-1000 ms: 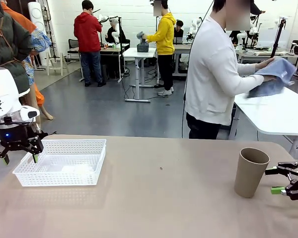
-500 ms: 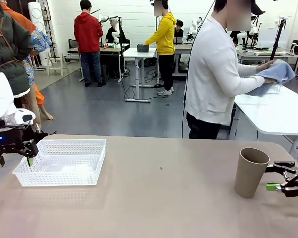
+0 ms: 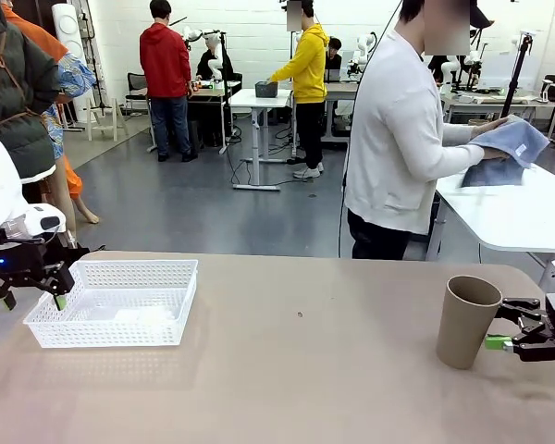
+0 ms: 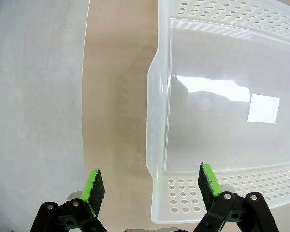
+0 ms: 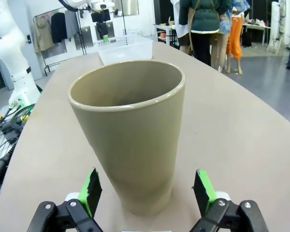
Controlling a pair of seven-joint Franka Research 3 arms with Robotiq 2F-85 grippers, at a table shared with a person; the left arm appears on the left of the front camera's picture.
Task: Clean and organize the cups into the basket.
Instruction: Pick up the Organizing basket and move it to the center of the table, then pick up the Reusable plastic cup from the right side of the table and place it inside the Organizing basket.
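A tall tan-brown matte tumbler stands upright, mouth up, near the right end of the beige tabletop. The right gripper is level with its lower half, jaws spread wide to either side of it, and the green pads look clear of its wall. Well apart at the left sits the shallow white plastic lattice basket, where the left gripper hovers with jaws wide open astride the end wall, holding nothing.

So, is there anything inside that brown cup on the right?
The cup stands upright and open-topped. Over its rim only the bare upper inner wall shows; the bottom is hidden by the near wall, so its contents cannot be told.
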